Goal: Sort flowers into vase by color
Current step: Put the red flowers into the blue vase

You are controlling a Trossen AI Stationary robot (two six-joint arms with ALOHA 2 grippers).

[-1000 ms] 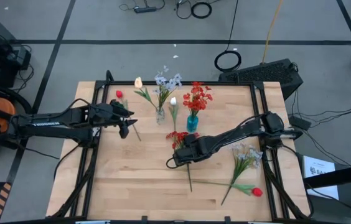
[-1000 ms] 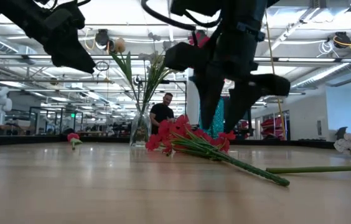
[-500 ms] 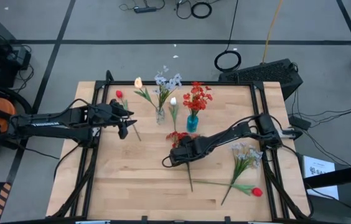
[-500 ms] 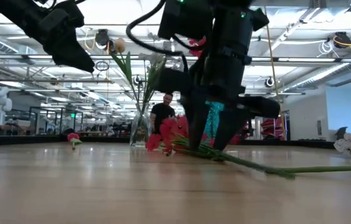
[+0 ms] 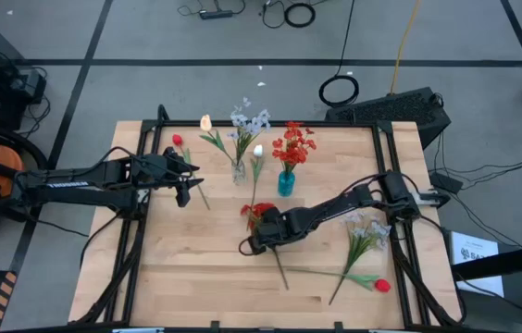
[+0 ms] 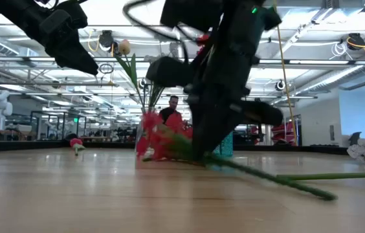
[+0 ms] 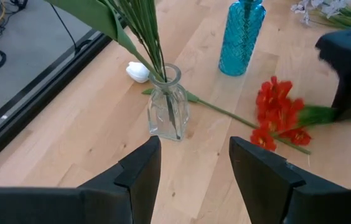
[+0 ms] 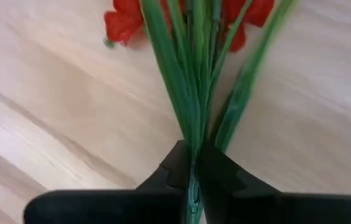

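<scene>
A red flower cluster (image 5: 257, 214) on a long green stem lies mid-table, with my right gripper (image 5: 261, 237) shut on it. A clear vase (image 5: 238, 171) holds lavender-white sprays and a cream tulip. A blue vase (image 5: 285, 182) holds red blossoms. Lying on the wood are a red bud (image 5: 177, 141), a white tulip (image 5: 257, 150), a lavender spray (image 5: 366, 231) and another red bud (image 5: 382, 286). My left gripper (image 5: 185, 182) hovers open at the left, aimed at the clear vase (image 7: 168, 106). My right gripper pinches the bundle of green stems (image 8: 194, 146) between its two fingers, a short way below the red blossoms (image 8: 124, 20). The fingers come steeply from above and lie across the stem. The stem's long free end (image 6: 318, 191) rests on the table.
The two vases stand close together behind the held flower. Black frame rails (image 5: 386, 157) border the table's sides. Open wood lies along the near edge (image 5: 205, 287). People and shelving show in the room beyond the table.
My right gripper has sunk onto the red flower and shut on its stem; earlier its fingers stood apart on either side of it. It has shifted a little toward the table's left and near edge, dragging the blossoms leftward while the stem's free end swung on the wood.
</scene>
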